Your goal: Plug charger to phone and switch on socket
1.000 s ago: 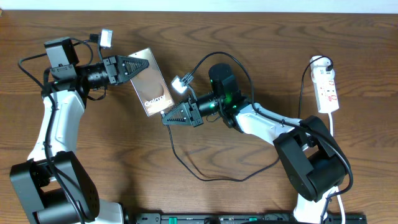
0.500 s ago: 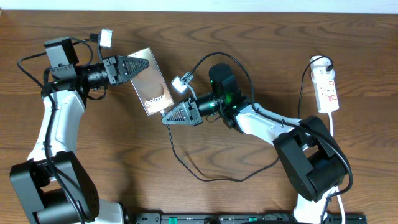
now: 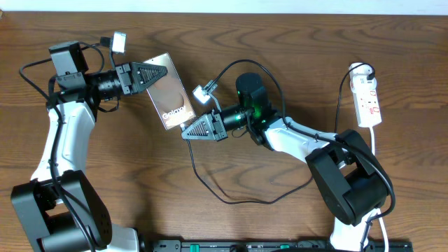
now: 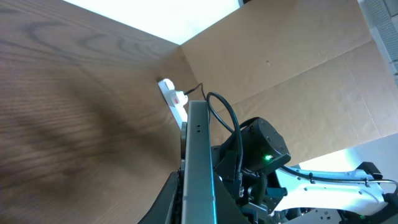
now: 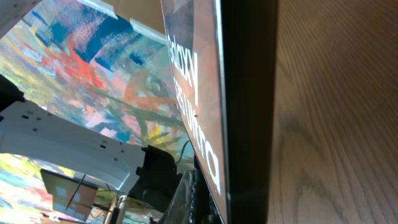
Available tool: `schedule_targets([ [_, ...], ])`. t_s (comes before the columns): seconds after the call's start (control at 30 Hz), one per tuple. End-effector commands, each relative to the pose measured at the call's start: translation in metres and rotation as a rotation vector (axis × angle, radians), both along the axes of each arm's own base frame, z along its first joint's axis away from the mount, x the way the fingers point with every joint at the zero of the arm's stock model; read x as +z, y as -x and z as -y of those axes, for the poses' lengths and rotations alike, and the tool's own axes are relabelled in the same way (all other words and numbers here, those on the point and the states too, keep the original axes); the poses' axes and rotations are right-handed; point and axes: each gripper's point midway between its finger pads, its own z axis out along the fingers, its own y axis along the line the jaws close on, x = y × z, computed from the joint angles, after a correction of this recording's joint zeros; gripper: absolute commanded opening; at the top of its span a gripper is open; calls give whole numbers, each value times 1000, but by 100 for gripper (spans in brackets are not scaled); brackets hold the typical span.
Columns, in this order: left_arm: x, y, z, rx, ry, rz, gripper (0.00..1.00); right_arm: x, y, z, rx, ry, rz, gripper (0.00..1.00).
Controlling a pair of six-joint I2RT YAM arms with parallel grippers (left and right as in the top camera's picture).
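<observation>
Firmly, we clamp our left gripper shut on the phone at its upper end. Our right gripper, pinched closed on the charger, meets the phone's lower end. The charger's cable loops behind it, and the socket lies well apart at far right.

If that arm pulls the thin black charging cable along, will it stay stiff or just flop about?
Probably floppy: the charger cable lies in a loose curved loop on the table. It looks thin, so likely light, and would trail behind the right gripper near the phone rather than resist.
</observation>
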Motion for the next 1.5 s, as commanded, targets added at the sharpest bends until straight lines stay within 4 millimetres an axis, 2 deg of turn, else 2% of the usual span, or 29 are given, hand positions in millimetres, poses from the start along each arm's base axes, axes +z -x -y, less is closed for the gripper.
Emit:
schedule_targets([
  [0.0,19,14,11,-77,46,31,7,9,-18,-5,-81,-10,36,1],
  [0.2,19,14,11,-77,46,30,8,9,-18,-5,-83,-6,21,1],
  [0.47,19,14,11,-77,46,31,8,19,-19,-6,-88,-32,20,1],
  [1.47,19,14,11,-77,46,32,7,24,-23,-7,-111,-27,-35,1],
])
